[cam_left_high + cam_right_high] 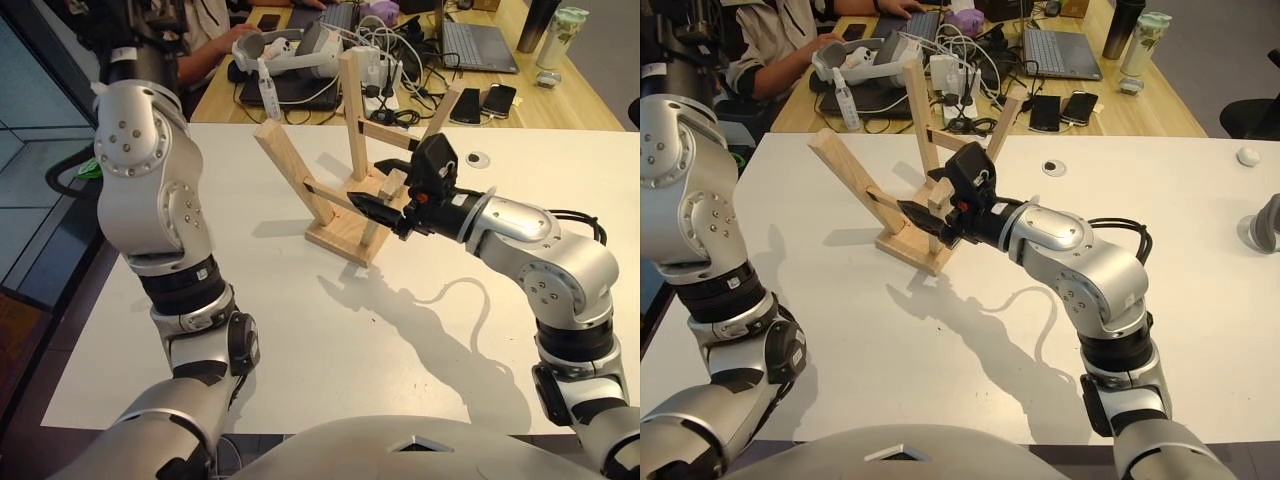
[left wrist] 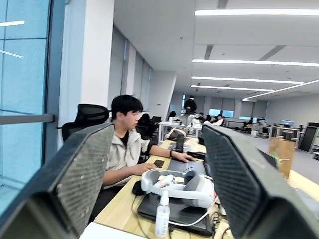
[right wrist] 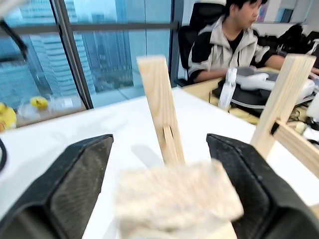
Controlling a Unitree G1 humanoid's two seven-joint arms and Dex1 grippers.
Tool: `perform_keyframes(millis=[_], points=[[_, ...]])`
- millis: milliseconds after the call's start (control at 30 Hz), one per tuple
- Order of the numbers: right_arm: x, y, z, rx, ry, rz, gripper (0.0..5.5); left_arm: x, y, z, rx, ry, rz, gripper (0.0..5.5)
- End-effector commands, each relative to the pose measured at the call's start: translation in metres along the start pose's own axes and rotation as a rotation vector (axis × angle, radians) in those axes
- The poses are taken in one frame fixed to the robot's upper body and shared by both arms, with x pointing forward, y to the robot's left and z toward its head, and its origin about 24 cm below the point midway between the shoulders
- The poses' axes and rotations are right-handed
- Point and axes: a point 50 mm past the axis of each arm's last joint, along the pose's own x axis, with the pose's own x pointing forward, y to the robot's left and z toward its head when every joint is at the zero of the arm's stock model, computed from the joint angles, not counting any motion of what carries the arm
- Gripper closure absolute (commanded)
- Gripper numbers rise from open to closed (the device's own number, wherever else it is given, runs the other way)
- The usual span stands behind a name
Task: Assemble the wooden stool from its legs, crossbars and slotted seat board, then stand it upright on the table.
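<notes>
White table [image 1: 400,340]: pale wooden stool [image 1: 345,235] judged assembled, legs up; uprighting outstanding. Right gripper [image 1: 372,208] parted around it, left gripper [image 2: 157,149] parted.

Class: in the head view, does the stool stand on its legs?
No, the wooden stool rests on its seat board with its legs pointing up.

Legible text: I read none. Any print on the spray bottle [image 1: 266,92] or the cup [image 1: 563,35] on the far desk [image 1: 570,105] (wooden) is too small for me to resolve.
</notes>
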Motion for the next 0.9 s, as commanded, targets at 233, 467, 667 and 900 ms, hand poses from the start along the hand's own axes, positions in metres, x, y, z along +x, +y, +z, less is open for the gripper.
perform_keyframes(millis=[233,467,667,900], points=[[-0.046,-0.091,0.029,-0.16,-0.025,-0.498,2.02,0.013,0.031,0.012,0.053,-0.068,0.081,2.24],[-0.117,-0.161,0.036,-0.515,0.147,-0.959,2.02,0.013,0.029,0.01,0.052,-0.073,0.074,2.24],[-0.081,-0.089,0.038,-0.26,-0.167,-0.36,2.02,0.011,0.025,0.007,0.064,-0.063,0.054,2.24],[-0.092,-0.042,-0.013,-0.047,-0.099,-0.113,2.02,0.009,0.028,0.007,0.068,-0.057,0.067,2.24]])
